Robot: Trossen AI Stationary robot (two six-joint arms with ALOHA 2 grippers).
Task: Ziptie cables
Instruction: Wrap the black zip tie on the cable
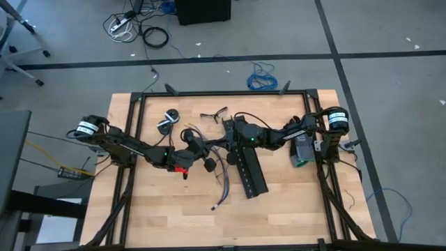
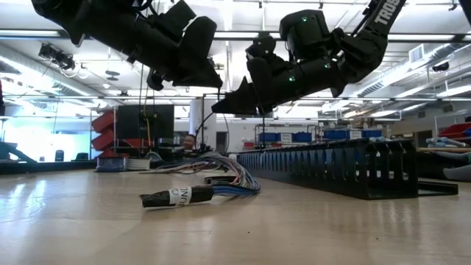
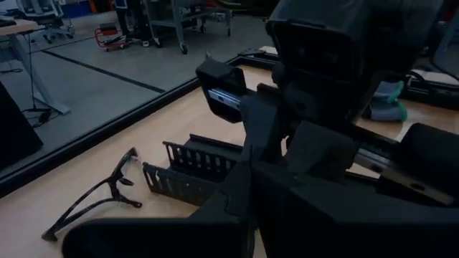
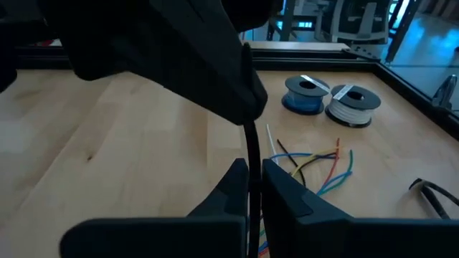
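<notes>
The cables [image 1: 224, 178] lie on the table as a loose bundle [image 2: 221, 180], their labelled end [image 2: 176, 196] nearest the low camera. No gripper touches them. Above them, near the table's middle, my two grippers meet tip to tip, clear of the wood. My left gripper [image 1: 205, 145] [image 2: 215, 82] comes from the left and is shut. My right gripper [image 1: 224, 138] [image 4: 251, 183] comes from the right and is shut on a thin black ziptie [image 4: 252, 154]. The ziptie runs from its fingers up to the left gripper's tip [image 4: 244, 107]. My left gripper has the ziptie's far end [image 4: 248, 123] at its shut fingertips. Its own dark body hides the place of contact, so the kind of hold cannot be told. My right gripper pinches the ziptie's strip [image 4: 252, 172] between its two fingers. It comes nearly level from the table's right side. The strip is clear of the table.
Wide black perforated strips [image 1: 249, 171] [image 2: 331, 169] lie just right of the cables. Safety glasses [image 1: 214, 113] [image 3: 100, 193] and two spools [image 1: 167, 120] [image 4: 308, 93] sit toward the far side, with loose coloured wires [image 4: 319, 165] nearby. A black frame [image 1: 209, 94] rims the table.
</notes>
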